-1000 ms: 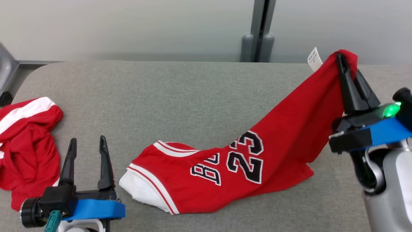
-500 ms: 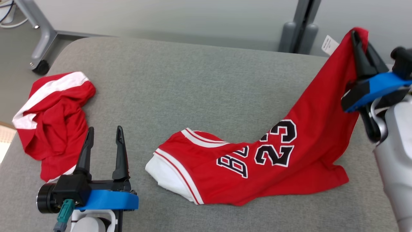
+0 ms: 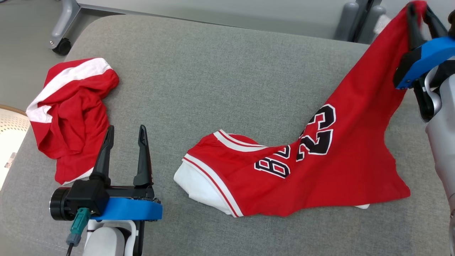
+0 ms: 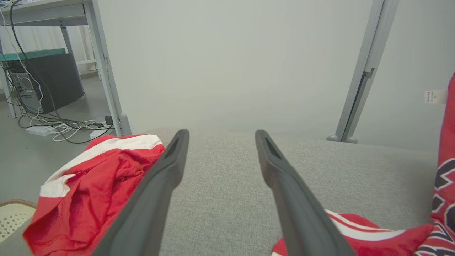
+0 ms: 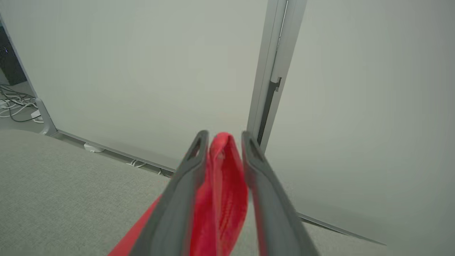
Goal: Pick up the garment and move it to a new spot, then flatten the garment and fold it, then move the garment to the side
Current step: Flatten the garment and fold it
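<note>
The garment (image 3: 320,167) is a red jersey with black "23" and white trim. Most of it lies on the grey padded table (image 3: 213,71). Its far right corner is lifted high and hangs from my right gripper (image 3: 419,9). In the right wrist view the red cloth (image 5: 222,185) is bunched between the narrowly spaced fingers of the right gripper (image 5: 222,137). My left gripper (image 3: 126,128) stands open and empty above the table's front left, just left of the jersey's white sleeve end. In the left wrist view the left gripper (image 4: 220,137) frames bare table.
A second red and white garment (image 3: 71,113) lies crumpled at the table's left, close beside my left gripper. A pale woven basket (image 3: 9,131) sits off the left edge. A grey post (image 3: 355,17) stands behind the table, and a wheeled frame leg (image 3: 62,46) at far left.
The head camera has swung, shifting the whole picture right and up. The jersey corner still hangs from my right gripper. The left gripper keeps its open stance.
</note>
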Available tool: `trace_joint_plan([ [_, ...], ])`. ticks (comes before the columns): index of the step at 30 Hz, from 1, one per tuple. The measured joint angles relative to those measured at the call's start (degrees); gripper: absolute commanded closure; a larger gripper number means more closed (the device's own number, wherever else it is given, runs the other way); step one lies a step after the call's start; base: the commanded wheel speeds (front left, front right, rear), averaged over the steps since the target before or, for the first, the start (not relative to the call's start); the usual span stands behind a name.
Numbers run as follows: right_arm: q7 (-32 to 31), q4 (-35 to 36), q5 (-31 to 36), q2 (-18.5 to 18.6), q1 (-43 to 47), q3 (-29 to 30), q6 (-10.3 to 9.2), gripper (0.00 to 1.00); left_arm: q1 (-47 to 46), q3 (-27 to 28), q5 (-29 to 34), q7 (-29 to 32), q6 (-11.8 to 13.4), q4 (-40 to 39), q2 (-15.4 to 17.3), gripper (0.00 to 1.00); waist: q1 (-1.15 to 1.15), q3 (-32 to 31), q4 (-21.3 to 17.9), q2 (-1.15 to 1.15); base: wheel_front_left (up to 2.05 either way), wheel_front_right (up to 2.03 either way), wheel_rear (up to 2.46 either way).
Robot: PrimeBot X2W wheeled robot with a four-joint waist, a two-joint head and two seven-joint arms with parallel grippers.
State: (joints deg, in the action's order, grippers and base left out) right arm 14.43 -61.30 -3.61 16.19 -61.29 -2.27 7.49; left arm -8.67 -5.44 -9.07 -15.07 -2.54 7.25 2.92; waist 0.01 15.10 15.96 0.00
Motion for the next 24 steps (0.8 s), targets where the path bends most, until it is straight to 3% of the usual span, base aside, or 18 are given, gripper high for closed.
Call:
trace_joint_plan([
  [5,0.45,-1.51,0.98,-0.6,-0.62,0.01,0.0,0.0,-0.15,-0.1,0.07,0.0,0.07,0.2,-0.01,0.0,0.0,-0.14,-0.91,0.0,0.0,0.0,0.0],
  [9,0.62,5.06,0.08,-1.14,1.98,-0.03,0.0,0.0,0.39,1.43,0.83,0.0,0.04,0.14,0.01,0.0,0.0,-1.03,-2.61,0.0,0.0,0.0,0.0],
  [24,0.7,30.44,-8.1,-2.89,29.25,0.74,0.0,0.0,5.72,7.1,4.63,0.0,-1.54,-0.82,-0.02,0.0,-0.01,-6.54,-11.34,0.0,0.0,0.0,0.0],
])
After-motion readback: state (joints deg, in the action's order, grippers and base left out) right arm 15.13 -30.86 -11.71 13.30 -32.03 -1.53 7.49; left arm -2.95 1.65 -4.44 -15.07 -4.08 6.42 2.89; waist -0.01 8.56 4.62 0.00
